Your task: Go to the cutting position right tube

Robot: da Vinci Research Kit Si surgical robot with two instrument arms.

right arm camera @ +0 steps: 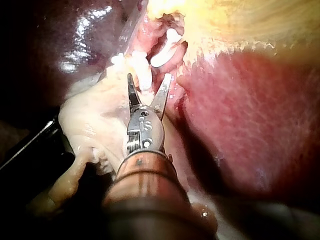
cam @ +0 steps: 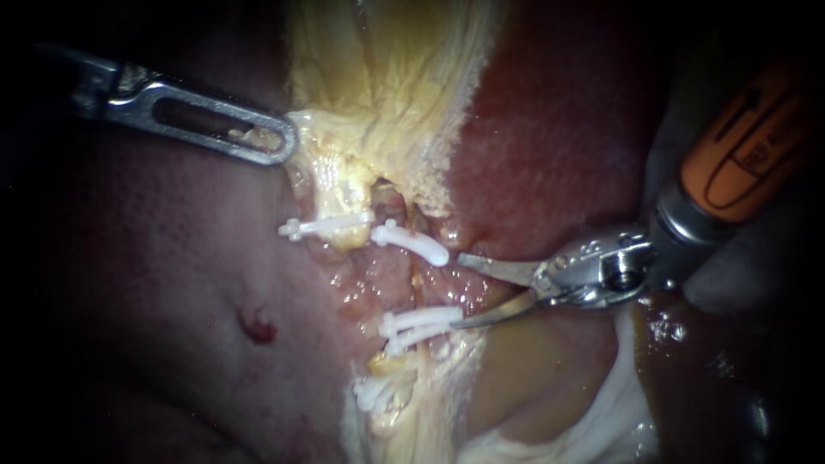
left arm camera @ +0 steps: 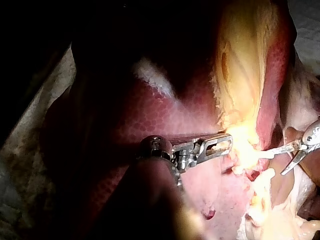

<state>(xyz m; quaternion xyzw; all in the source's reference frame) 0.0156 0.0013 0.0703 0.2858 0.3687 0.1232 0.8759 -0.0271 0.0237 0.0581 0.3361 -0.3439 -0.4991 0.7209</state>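
My right instrument (cam: 458, 290) comes in from the right with its two blades open. The blades flank the stretch of the right tube (cam: 418, 282) between an upper white clip (cam: 411, 242) and a lower pair of clips (cam: 419, 323); the lower blade tip lies against that pair. In the right wrist view the open blades (right arm camera: 148, 84) straddle a clip (right arm camera: 142, 75). My left instrument (cam: 273, 143) reaches in from the upper left. Its windowed jaws are shut on the yellowish gallbladder tissue (cam: 387, 77) and hold it up, as the left wrist view (left arm camera: 227, 144) also shows.
Another clip (cam: 325, 226) sits across the left tube, and one more (cam: 371, 393) lies lower in the pale tissue. Dark red liver (cam: 559, 129) rises behind the right instrument. A small red spot (cam: 258, 328) marks the pink surface at the left.
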